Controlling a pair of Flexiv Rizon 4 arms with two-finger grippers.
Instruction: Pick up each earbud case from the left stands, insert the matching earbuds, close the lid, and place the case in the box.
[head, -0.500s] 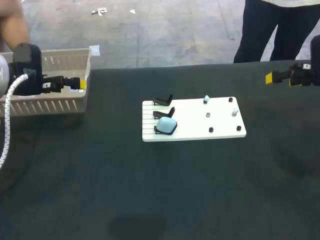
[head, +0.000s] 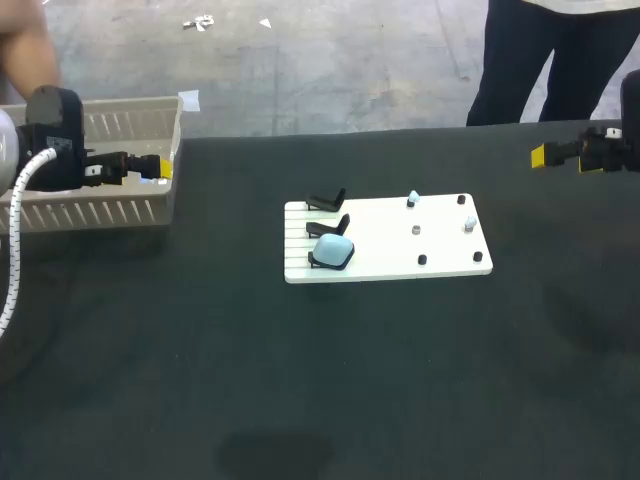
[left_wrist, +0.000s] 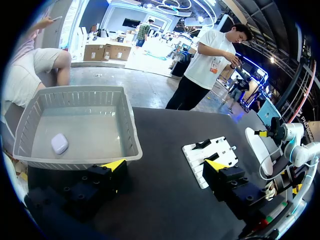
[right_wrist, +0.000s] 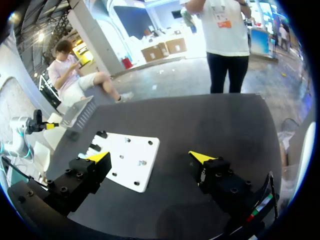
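A pale blue earbud case (head: 333, 251) sits at the lower-left corner of the white board (head: 385, 250), frame centre. Only the left wrist view shows a white case (left_wrist: 59, 144) inside the box (left_wrist: 75, 97). The left gripper (left_wrist: 166, 165) and right gripper (right_wrist: 150, 156) both gape, empty.

A matte black table top (head: 300, 380) spreads flat and dull across the whole working area. Near its middle, somewhat toward the far edge, lies a white rectangular flat board (head: 390, 255), resting directly on the black surface with its long side running across the table. The board's left strip is ruled with thin parallel grooves. The rest of its face is white, dotted with small black and pale blue pegs.
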